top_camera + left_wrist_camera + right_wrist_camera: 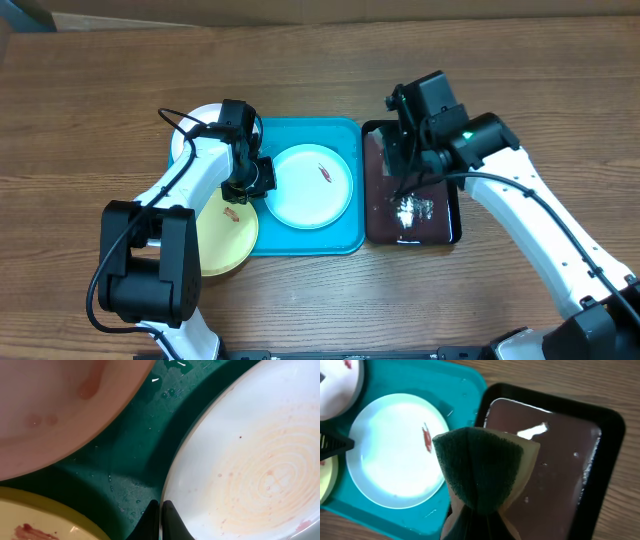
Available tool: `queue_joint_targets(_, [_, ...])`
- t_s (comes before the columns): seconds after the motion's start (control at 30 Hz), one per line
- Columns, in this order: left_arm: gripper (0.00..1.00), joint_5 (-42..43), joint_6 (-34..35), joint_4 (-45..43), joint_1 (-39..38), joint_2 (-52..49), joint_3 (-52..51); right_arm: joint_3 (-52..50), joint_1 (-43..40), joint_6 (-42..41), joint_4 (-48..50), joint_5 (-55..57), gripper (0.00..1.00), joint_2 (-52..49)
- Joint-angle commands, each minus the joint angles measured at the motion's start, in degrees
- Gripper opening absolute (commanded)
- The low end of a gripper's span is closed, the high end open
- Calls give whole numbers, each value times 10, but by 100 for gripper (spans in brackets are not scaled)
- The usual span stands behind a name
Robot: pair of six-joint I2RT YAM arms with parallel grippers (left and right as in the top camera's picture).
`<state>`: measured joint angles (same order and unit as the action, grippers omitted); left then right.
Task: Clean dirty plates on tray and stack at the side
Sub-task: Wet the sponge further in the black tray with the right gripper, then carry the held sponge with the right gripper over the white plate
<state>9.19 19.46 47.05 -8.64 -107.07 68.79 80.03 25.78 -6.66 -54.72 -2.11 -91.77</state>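
With the mint plate [300,200] pinched at its rim by the left fingers [149,522], the sponge [480,470] squeezed in the right fingers [479,529] should be wiped flat across the smear [327,173].

No readable text, label or number anywhere

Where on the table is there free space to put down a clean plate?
The table is bare behind the blue tray and black tray, and in front of both, between the arms. The blue tray's left edge is crowded: white plate, yellow plate, and the left jaws at the mint plate.
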Motion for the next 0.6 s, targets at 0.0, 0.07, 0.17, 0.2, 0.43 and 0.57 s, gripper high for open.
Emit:
queue_joint_targets(0.0, [4, -7, -2, -3, -4, -7, -5, 44, 19, -8, -12, 3, 7, -24])
queue_joint_targets(0.07, [4, -7, -2, -3, -4, -7, -5, 76, 29, -9, -35, 3, 6, -43])
queue_joint_targets(0.17, [4, -6, -1, -4, -4, -7, -5, 147, 46, -7, -72, 6, 3, -83])
queue_joint_targets(0.2, [4, -6, -1, -4, -4, -7, -5, 165, 52, -6, -78, 6, 3, -94])
queue_joint_targets(0.43, [4, -6, -1, -4, -4, -7, -5, 187, 107, -6, -36, 53, 4, -174])
queue_joint_targets(0.57, [4, -6, -2, -4, -4, -7, -5, 187, 130, -6, -10, 122, 4, -218])
